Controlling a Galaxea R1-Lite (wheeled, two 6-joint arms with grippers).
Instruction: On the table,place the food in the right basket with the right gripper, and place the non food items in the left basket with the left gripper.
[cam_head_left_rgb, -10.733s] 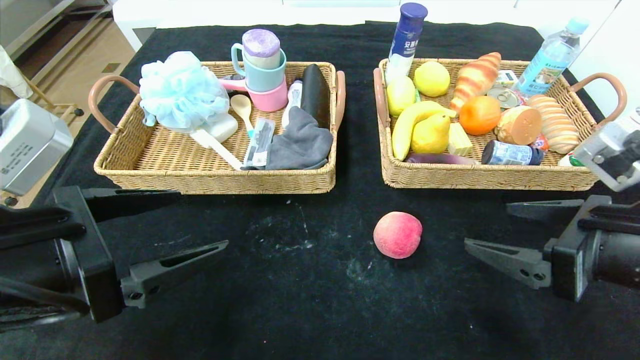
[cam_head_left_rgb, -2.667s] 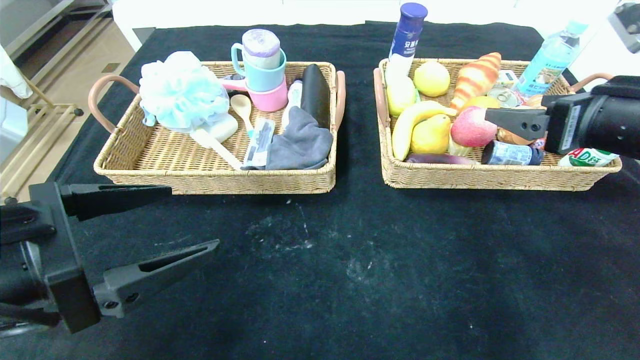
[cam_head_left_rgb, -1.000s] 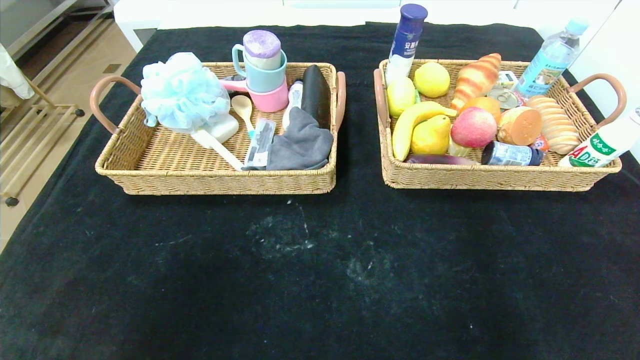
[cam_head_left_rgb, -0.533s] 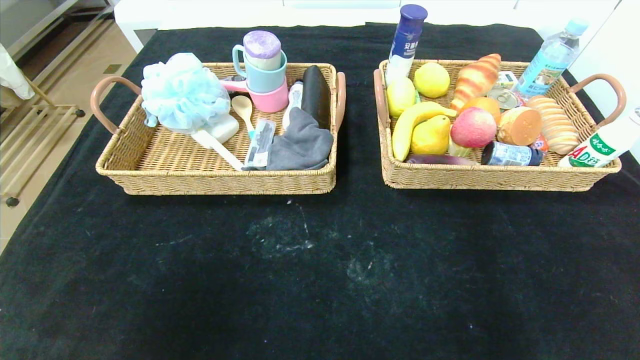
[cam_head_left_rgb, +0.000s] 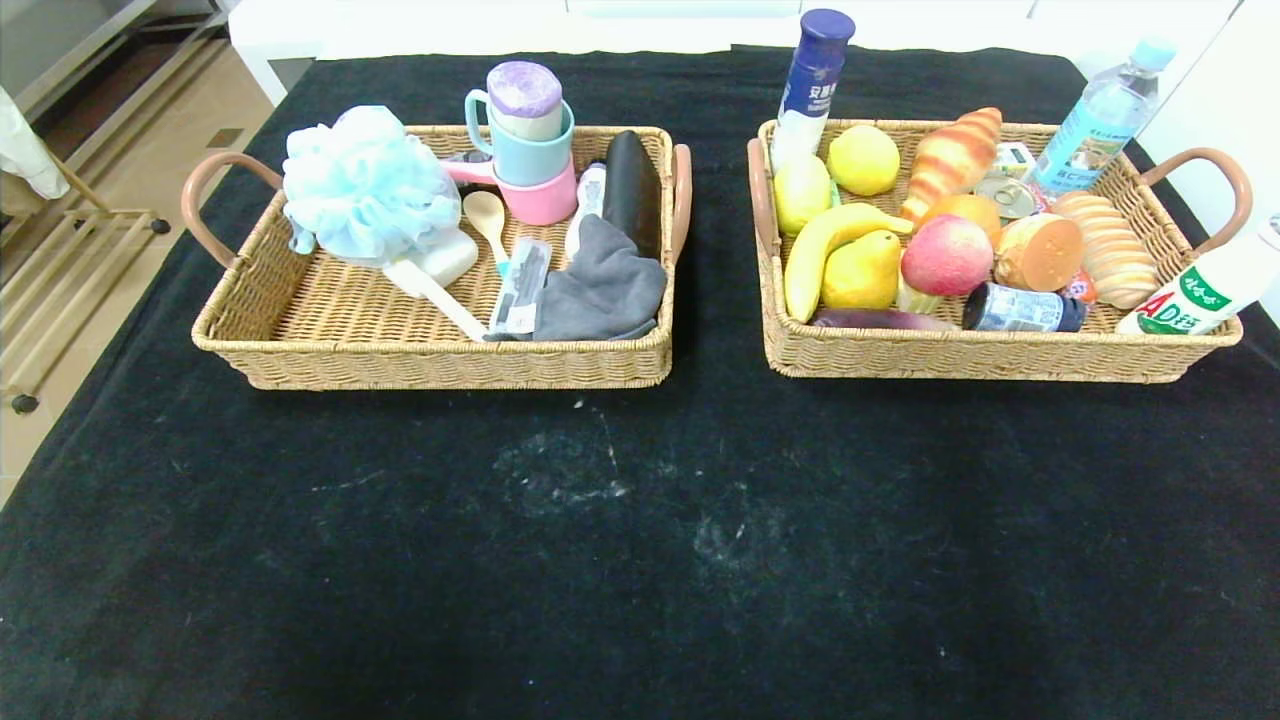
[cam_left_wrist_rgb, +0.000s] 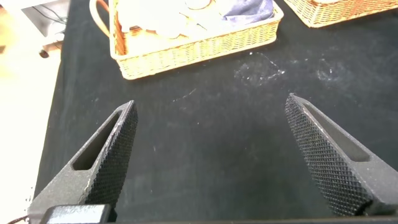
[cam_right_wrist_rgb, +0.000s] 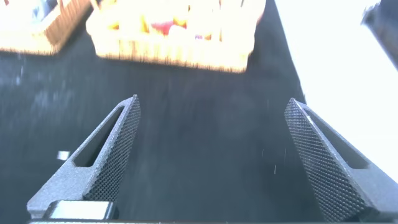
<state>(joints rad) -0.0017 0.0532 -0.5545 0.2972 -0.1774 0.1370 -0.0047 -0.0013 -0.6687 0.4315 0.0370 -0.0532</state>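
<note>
A: Nearest us, the left gripper (cam_left_wrist_rgb: 208, 149) and right gripper (cam_right_wrist_rgb: 211, 149) hang spread wide, empty, above black table (cam_head_left_rgb: 640, 560).

B: Farther, we see the red-pink peach (cam_head_left_rgb: 946, 254) in the right basket (cam_head_left_rgb: 1000, 355), the blue pouf (cam_head_left_rgb: 365, 185) in the left basket (cam_head_left_rgb: 430, 362).

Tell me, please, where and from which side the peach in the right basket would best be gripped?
Probably from above, fingers closing across the peach's round upper half. It sits on top of the pile with the pear and a round orange-brown item close beside it, so only its top is free.
</note>
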